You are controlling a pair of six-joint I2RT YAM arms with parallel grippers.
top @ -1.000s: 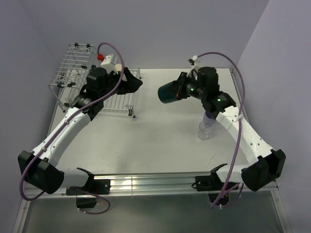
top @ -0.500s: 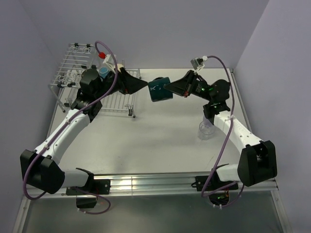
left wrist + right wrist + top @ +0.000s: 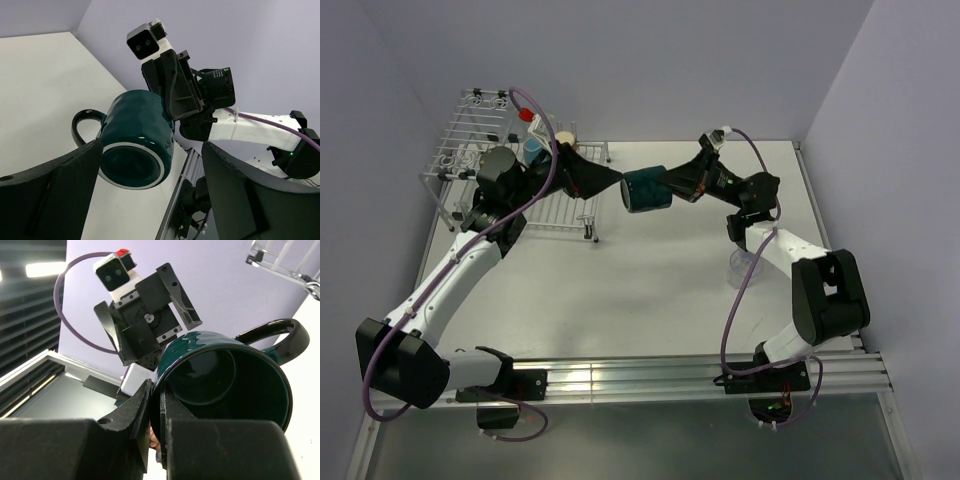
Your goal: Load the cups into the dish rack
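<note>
R gripper [image 3: 156, 405] is pinched onto the rim of the dark teal mug [image 3: 645, 189], which is held sideways in the air over the far middle of the tabletop. L gripper [image 3: 610, 180] is spread wide, w/ the mug's base framed btwn its fingers [image 3: 60, 190]. The dish rack [image 3: 470, 135] is parked at the far-left corner.

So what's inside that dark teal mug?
Nothing shows inside the dark teal mug but its dark bottom. The right gripper, pinching the rim, covers the lower part.
</note>
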